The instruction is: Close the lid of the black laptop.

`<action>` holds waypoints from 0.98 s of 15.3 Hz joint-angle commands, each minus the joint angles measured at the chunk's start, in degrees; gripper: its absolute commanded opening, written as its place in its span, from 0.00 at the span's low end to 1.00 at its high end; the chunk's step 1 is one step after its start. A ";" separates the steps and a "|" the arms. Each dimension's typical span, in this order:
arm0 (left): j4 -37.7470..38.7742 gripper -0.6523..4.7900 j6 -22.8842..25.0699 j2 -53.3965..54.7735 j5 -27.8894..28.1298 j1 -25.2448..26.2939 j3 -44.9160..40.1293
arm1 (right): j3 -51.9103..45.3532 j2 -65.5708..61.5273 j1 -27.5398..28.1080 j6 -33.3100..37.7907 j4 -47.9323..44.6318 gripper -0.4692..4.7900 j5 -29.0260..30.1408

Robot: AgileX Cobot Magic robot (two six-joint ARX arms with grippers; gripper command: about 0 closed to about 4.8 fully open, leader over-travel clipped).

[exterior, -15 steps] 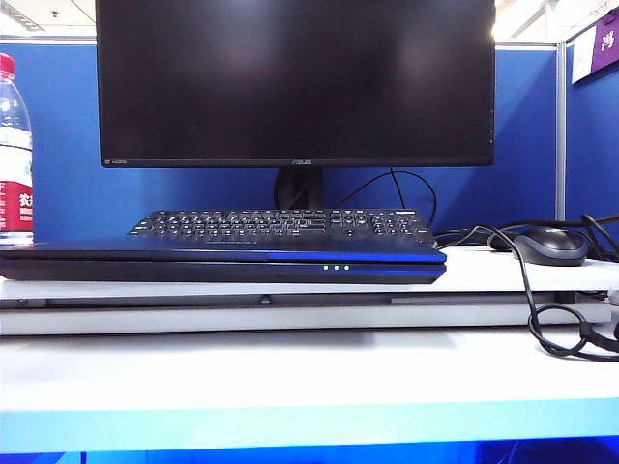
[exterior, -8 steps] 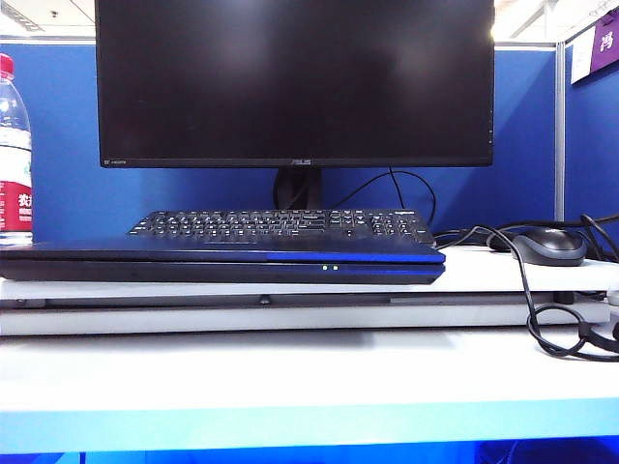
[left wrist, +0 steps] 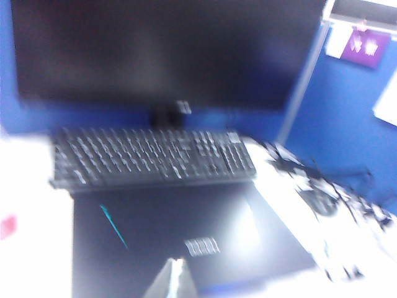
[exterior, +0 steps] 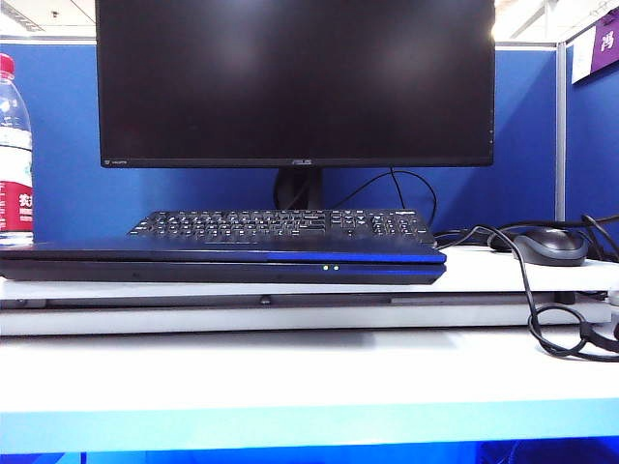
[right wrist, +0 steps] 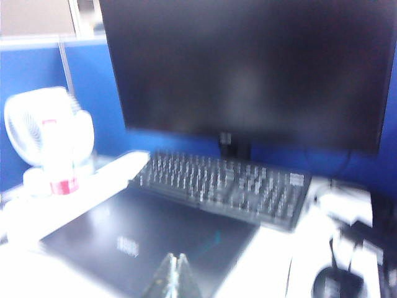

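- The black laptop [exterior: 222, 261] lies flat on the white desk [exterior: 290, 372], in front of the separate keyboard [exterior: 280, 225] and the ASUS monitor [exterior: 295, 82].
- Its lid [left wrist: 180, 242] is down on the base (two small green lights glow on the front edge).
- The left tool [left wrist: 172, 280] hangs above the lid's near edge, its pale fingertips drawn together to a point, clear of the lid.
- The right tool [right wrist: 173, 276] likewise sits over the lid's near edge, tips together and holding nothing.
- Both wrist views are blurred.
- A water bottle [exterior: 14, 150] stands at the left of the exterior view; a mouse [exterior: 549, 246] with looping cables lies at the right.
- A white fan [right wrist: 46, 133] shows in the right wrist view.
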State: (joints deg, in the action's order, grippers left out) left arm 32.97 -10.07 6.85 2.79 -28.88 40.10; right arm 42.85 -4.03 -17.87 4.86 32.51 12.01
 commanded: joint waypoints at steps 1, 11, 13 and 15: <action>-0.59 0.11 -1.31 -2.86 -3.04 0.00 -7.28 | -3.52 3.91 0.00 0.02 3.80 0.08 -0.90; -4.76 0.11 -15.02 -3.04 -5.60 0.00 -15.08 | -6.36 3.87 0.02 -0.46 9.49 0.08 -2.97; -4.76 0.11 -15.04 -3.04 -5.60 0.00 -15.08 | -6.36 3.87 0.02 -0.46 9.49 0.08 -2.97; -4.74 0.11 -15.02 -3.04 -5.57 0.00 -15.08 | -6.36 3.87 0.02 -0.46 9.49 0.08 -2.95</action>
State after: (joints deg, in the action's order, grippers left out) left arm 28.62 -25.12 3.77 -2.50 -28.88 24.82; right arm 36.29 -0.25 -17.82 4.51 42.59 9.06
